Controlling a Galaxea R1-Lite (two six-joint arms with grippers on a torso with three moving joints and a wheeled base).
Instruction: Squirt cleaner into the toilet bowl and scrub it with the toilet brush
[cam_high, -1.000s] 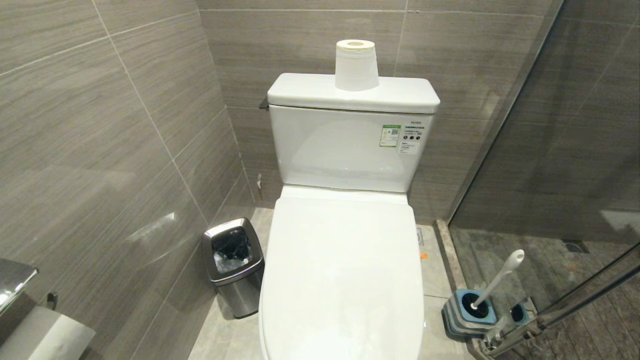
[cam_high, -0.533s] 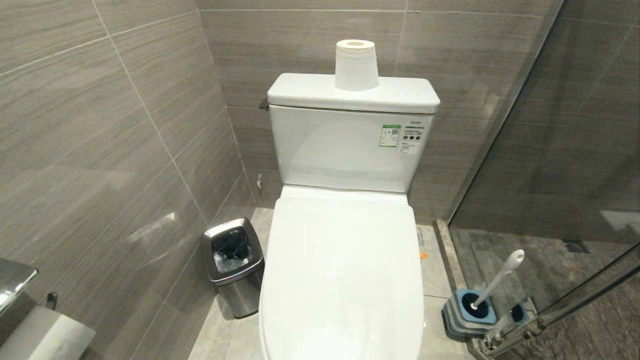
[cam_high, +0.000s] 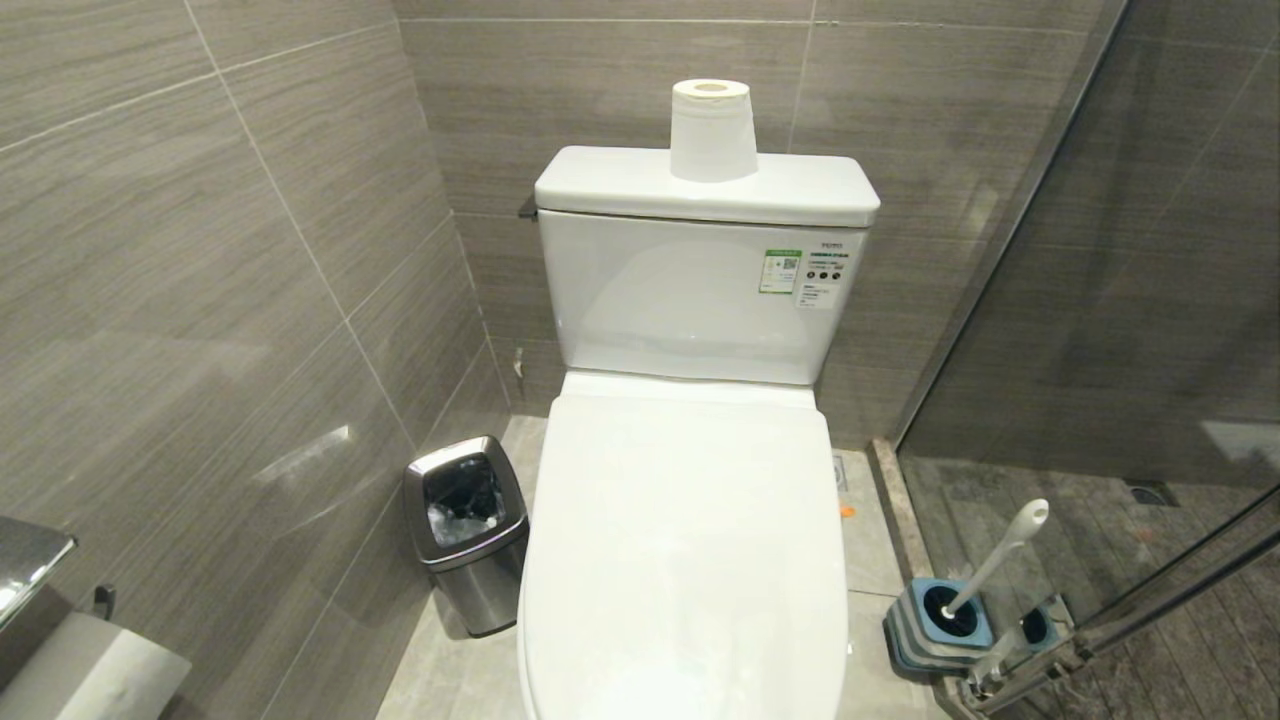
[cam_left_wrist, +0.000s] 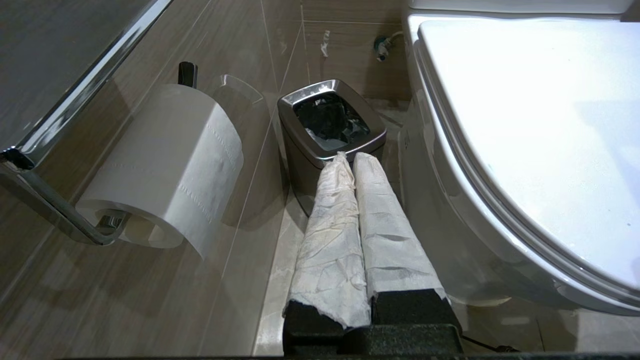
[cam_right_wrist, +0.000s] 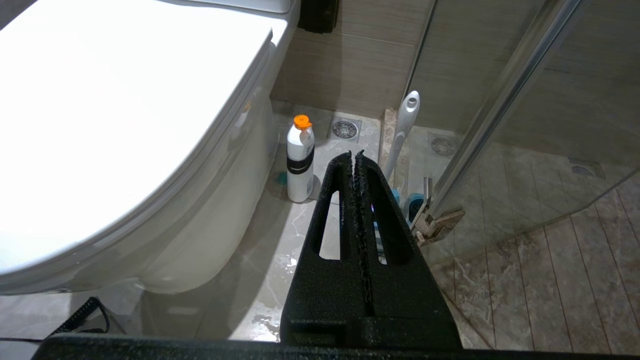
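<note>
The toilet bowl (cam_high: 530, 640) is covered by its white lid (cam_high: 685, 540), which lies shut, so the inside is hidden. The toilet brush (cam_high: 1000, 555) leans by its white handle in a blue-and-grey holder (cam_high: 935, 620) on the floor, right of the toilet. A white bottle with an orange cap (cam_right_wrist: 300, 160) stands on the floor between toilet and brush (cam_right_wrist: 402, 130), a small teal spot at its base. My left gripper (cam_left_wrist: 350, 156), fingers wrapped in white paper, is shut and empty, low beside the toilet's left flank. My right gripper (cam_right_wrist: 354, 154) is shut and empty, low on the toilet's right.
A steel bin (cam_high: 465, 535) with a black liner stands left of the toilet. A paper roll (cam_left_wrist: 165, 165) hangs on the left wall, another (cam_high: 712, 130) stands on the tank. A glass shower door (cam_high: 1100, 300) with a metal hinge (cam_right_wrist: 440, 222) closes off the right.
</note>
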